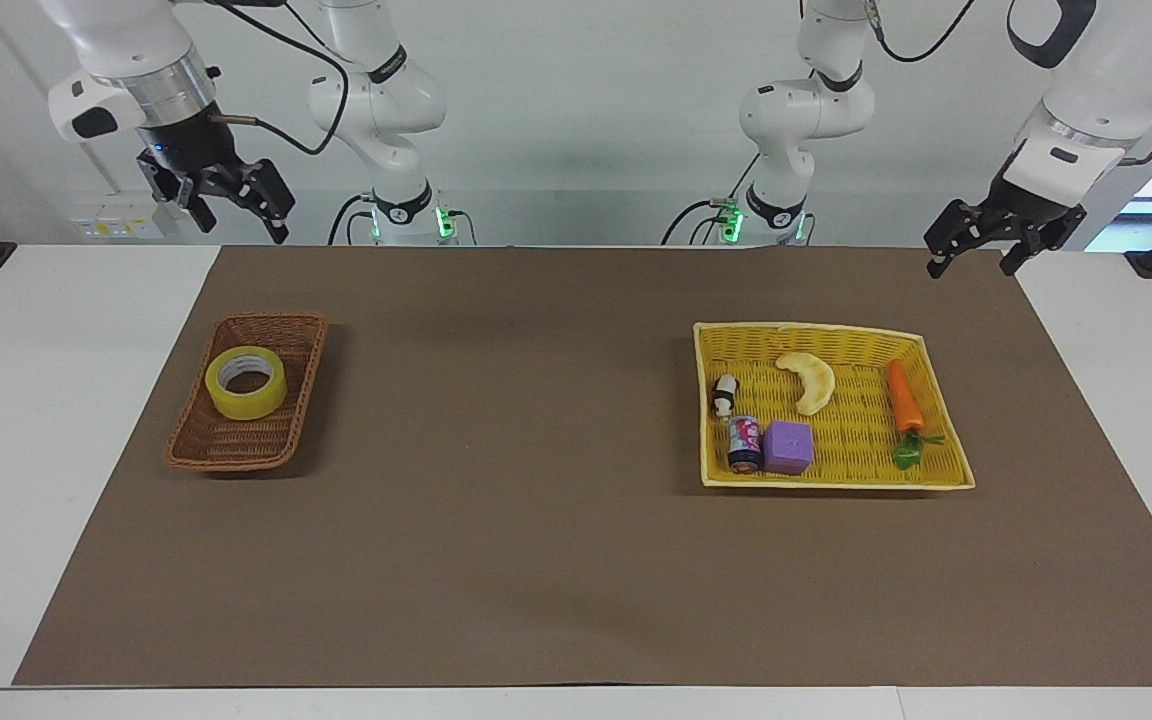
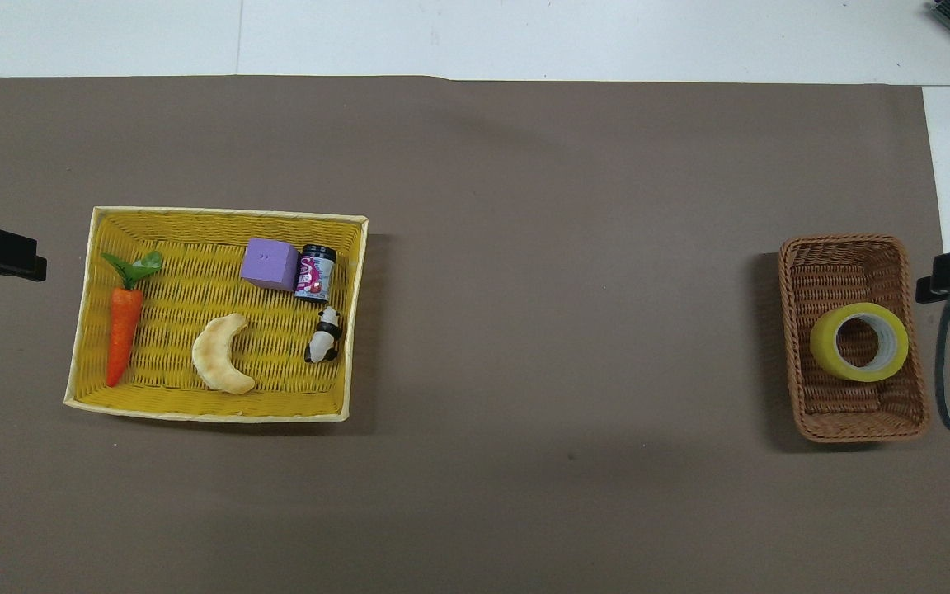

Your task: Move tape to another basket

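one tape (image 1: 246,382) in one basket (image 1: 198,442); both grippers, left (image 1: 972,252) and right (image 1: 232,207), seemingly open-jawed, empty.

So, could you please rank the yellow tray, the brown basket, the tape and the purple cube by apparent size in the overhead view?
1. yellow tray
2. brown basket
3. tape
4. purple cube

None look close enough to tie.
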Motion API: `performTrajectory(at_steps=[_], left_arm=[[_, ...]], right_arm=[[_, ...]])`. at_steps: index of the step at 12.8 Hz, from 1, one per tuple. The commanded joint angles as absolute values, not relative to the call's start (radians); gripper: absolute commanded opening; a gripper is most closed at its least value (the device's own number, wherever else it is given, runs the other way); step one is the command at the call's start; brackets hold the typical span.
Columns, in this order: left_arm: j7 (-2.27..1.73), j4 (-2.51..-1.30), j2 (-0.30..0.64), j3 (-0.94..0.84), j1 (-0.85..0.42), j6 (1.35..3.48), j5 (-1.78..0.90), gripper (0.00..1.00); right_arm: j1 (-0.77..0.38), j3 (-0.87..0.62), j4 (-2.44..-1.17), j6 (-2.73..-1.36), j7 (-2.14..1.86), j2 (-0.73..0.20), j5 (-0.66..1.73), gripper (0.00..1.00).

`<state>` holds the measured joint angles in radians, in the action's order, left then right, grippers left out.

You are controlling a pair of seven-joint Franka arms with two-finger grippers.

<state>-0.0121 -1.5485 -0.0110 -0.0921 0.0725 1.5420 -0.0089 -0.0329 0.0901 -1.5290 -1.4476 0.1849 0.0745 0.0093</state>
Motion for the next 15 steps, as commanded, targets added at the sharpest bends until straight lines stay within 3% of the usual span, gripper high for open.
performTrajectory(at_steps=[1,15], left_arm=[[-0.018,-1.545,-0.02,-0.101,0.089,1.526,-0.023,1.0],[-0.018,-1.545,-0.02,-0.101,0.089,1.526,-0.025,1.0]], right_arm=[[-0.032,0.074,-1.575,-1.439,0.164,0.106,-0.006,1.0],[-0.031,0.072,-1.597,-1.488,0.064,0.109,-0.043,1.0]])
